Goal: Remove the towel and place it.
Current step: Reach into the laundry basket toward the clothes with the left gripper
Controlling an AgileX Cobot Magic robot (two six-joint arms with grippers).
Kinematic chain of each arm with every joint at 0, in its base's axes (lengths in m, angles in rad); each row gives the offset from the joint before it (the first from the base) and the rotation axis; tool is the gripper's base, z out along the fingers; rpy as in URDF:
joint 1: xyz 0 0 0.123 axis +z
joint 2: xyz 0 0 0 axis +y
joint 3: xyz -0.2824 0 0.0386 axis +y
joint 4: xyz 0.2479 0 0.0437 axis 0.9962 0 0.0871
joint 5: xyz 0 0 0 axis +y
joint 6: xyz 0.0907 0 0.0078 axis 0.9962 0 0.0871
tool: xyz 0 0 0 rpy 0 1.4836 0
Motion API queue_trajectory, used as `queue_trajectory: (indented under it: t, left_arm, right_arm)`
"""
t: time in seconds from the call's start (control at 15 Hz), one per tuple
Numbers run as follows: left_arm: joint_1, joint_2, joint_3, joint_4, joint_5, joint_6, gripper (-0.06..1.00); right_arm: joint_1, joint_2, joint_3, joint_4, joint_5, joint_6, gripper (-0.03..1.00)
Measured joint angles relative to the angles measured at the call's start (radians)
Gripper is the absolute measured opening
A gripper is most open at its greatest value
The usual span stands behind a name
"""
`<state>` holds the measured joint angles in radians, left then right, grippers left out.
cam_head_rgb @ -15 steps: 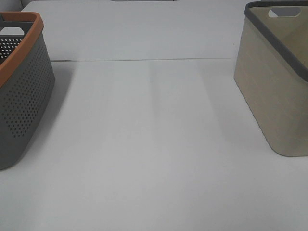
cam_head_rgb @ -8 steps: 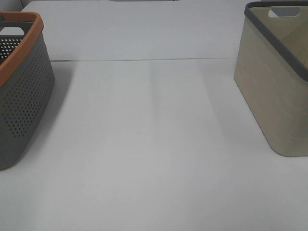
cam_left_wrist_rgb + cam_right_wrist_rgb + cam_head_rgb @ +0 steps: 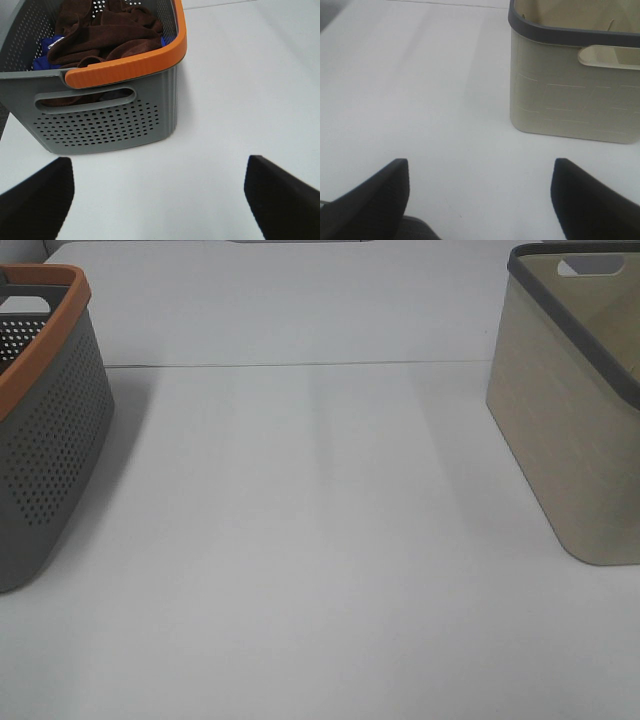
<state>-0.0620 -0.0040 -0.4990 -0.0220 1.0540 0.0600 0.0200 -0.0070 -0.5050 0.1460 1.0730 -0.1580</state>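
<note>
The dark brown plush towel [image 3: 107, 30] lies crumpled inside the grey perforated basket with the orange rim [image 3: 130, 67], over something blue [image 3: 47, 45]. That basket also stands at the left edge of the exterior high view [image 3: 45, 430], where the towel is hidden. My left gripper [image 3: 160, 195] is open and empty, short of the basket's handle side above the white table. My right gripper [image 3: 480, 200] is open and empty, short of the beige basket with the dark grey rim [image 3: 575, 75]. Neither gripper shows in the exterior high view.
The beige basket stands at the right of the exterior high view [image 3: 580, 410] and looks empty inside. A white table [image 3: 320, 540] stretches between the two baskets, with a seam line [image 3: 300, 364] across the far part.
</note>
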Motion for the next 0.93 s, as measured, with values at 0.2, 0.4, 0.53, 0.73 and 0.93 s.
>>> queue_trajectory:
  t: [0.2,0.4,0.53,0.73,0.93]
  left_arm:
    - [0.000,0.000,0.000,0.000,0.000,0.000,0.87]
    - [0.000,0.000,0.000,0.000,0.000,0.000,0.87]
    - [0.000,0.000,0.000,0.000,0.000,0.000,0.87]
    - [0.000,0.000,0.000,0.000,0.000,0.000,0.87]
    - [0.000,0.000,0.000,0.000,0.000,0.000,0.87]
  right_arm:
    - [0.000,0.000,0.000,0.000,0.000,0.000,0.74]
    - [0.000,0.000,0.000,0.000,0.000,0.000,0.74]
    - [0.000,0.000,0.000,0.000,0.000,0.000,0.74]
    - [0.000,0.000,0.000,0.000,0.000,0.000,0.74]
    - [0.000,0.000,0.000,0.000,0.000,0.000,0.74]
